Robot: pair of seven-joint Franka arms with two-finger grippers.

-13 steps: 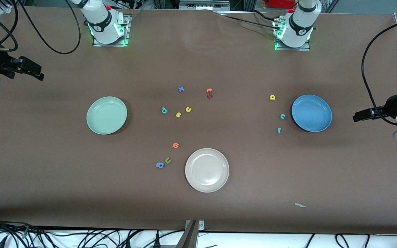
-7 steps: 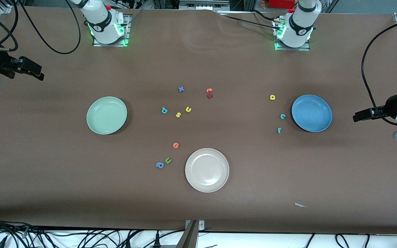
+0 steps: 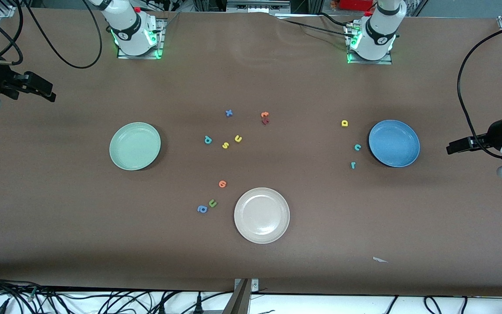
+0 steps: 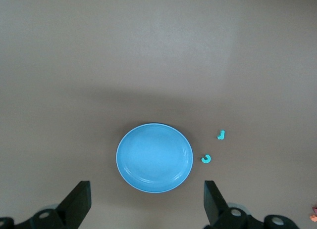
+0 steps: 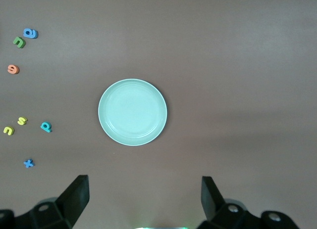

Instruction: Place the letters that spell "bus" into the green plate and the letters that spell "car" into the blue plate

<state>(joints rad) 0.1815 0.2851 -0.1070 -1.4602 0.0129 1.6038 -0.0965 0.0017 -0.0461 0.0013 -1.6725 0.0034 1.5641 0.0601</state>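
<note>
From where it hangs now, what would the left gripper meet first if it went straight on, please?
Probably the blue plate: the open left gripper points down near its rim, though depth is unclear.

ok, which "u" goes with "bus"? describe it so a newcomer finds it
Start at the green plate and look toward the table's middle: three letters sit in a loose row. The yellow u is the one farthest from the plate, beside the yellow s. The other u is olive green.
</note>
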